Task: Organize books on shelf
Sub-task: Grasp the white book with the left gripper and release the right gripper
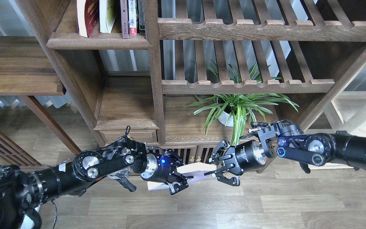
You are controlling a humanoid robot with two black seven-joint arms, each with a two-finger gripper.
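Pale lavender-white book (193,171) hangs low over the floor (265,203), between my two grippers. Left gripper (180,183) clamped near its middle; right gripper (216,170) pinching the right edge (fingers narrow). Red book (87,17) and yellow-green book (107,15) stand on the shelf (98,43) above.

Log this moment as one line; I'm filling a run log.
stage: handover low, before shelf | left end effector: on pale book | right end effector: at its right end, grip unclear | red book: shelved
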